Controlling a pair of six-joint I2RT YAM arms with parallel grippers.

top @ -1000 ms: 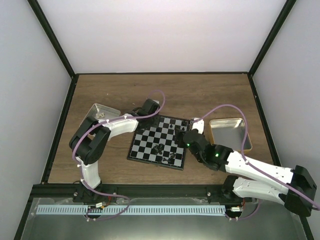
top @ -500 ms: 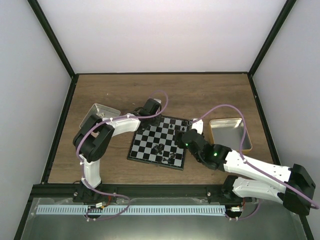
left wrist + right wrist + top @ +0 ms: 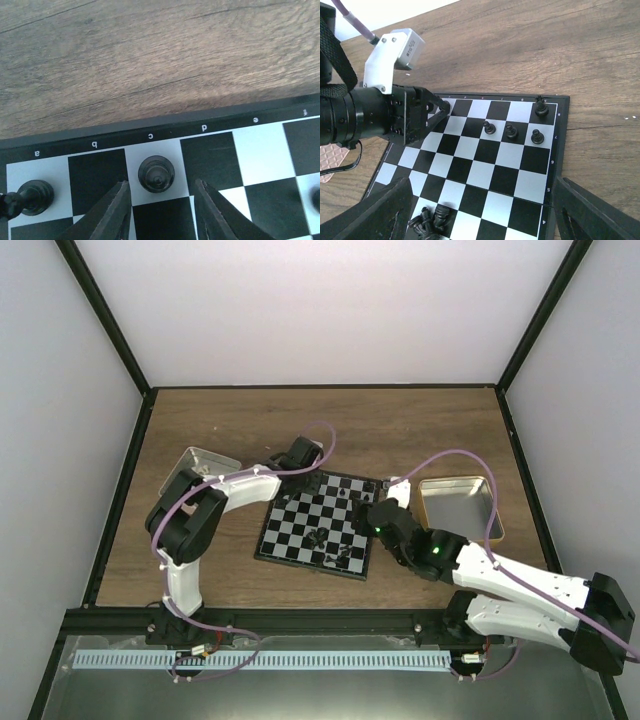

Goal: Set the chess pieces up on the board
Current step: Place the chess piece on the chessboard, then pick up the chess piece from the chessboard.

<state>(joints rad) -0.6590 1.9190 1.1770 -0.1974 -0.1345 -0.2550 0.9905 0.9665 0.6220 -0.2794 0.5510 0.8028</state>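
The left hand [image 3: 161, 202] hangs low over the far-left corner of the board [image 3: 290, 518]. Its fingers [image 3: 116, 212] are narrowly parted and hold nothing, with one black piece [image 3: 156, 174] upright on the c-file edge square just ahead of them. The right hand [image 3: 481, 215] is spread wide and empty above the board's right side, where other pieces [image 3: 511, 131] stand by the far edge and a heap [image 3: 429, 220] lies nearer the arms.

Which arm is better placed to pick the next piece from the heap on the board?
Probably the right: the right gripper, open, hovers near the heap. The left gripper straddles a standing piece at the far edge.
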